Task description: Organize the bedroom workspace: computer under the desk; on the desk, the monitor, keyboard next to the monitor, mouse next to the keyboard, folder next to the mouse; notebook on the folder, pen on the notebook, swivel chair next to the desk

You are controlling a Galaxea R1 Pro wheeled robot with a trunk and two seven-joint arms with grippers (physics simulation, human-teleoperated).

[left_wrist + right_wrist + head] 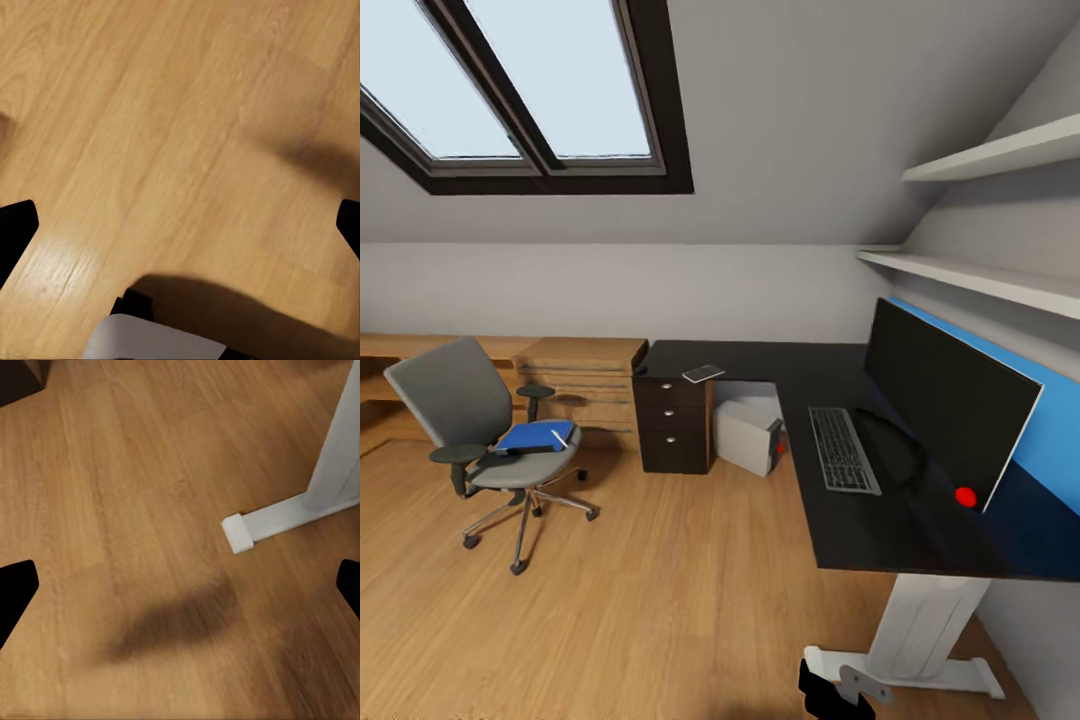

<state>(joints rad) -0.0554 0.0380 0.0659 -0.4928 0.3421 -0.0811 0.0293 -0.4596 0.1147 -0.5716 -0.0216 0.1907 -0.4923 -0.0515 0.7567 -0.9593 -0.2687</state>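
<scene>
No writing is showing. The flat bright blue folder (536,436) is lying on the grey fabric swivel chair (460,410), well apart from the long black desk (830,520); both grippers' jaws are spread over the light wood floor (180,150).

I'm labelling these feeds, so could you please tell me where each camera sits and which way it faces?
Head: high up, looking down at the desk, monitor and chair.
Left wrist: pointing down at the floor, open jaws at the picture's edges.
Right wrist: pointing down at the floor and the desk's white foot, jaws open.
Shared: the wooden floor.
</scene>
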